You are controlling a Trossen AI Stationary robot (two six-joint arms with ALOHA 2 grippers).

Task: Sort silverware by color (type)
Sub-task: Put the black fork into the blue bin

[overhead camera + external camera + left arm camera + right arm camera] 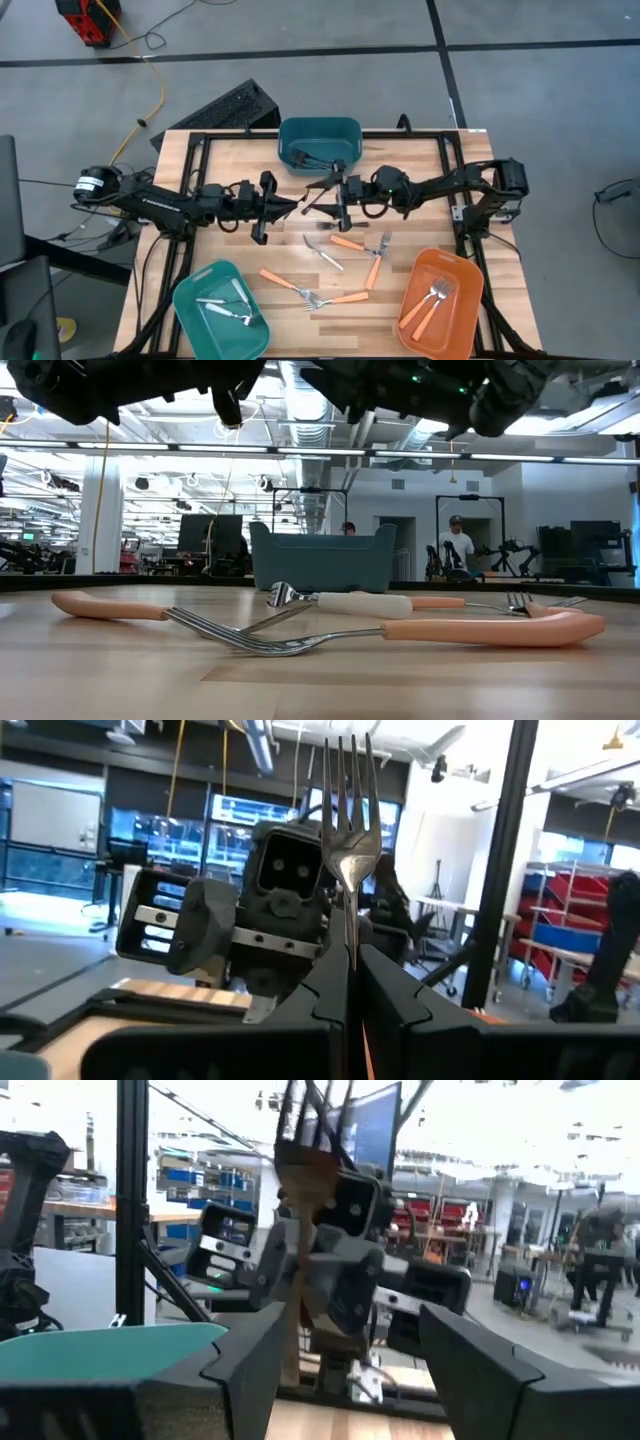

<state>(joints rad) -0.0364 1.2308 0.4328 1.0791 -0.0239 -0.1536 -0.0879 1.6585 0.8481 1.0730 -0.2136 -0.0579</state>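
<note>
Facing each other above the middle of the wooden tabletop [200, 150], the two dark arms meet just in front of the dark teal bin [320, 142] that sits at the far edge. The left gripper [297, 205] has its fingers pressed together on the stem of a silver fork [349, 815], whose tines point up past the fingers in the left wrist view; that fork reaches toward the other arm. The right gripper [322, 187] is spread wide, its two fingers [250, 1355] standing well apart, and it grips nothing; the fork's tip lies close to it, but whether they touch cannot be told. A dark utensil [310, 157] rests inside the dark teal bin.

Loose silverware lies on the bare wood between the arms and the near edge: two orange-handled forks [362, 248] at an angle with their heads together toward the right, a white-handled fork [324, 253] beside them, and two more orange-handled pieces [300, 290] crossing nearer the front. From the low view these crossed forks [300, 635] lie flat on the wood.

A light teal bin [220, 310] at the near left corner holds silver and white pieces [228, 306]. An orange bin [440, 300] at the near right corner holds two orange-handled forks [430, 300].

Two people [455, 550] stand in the room behind the table.
</note>
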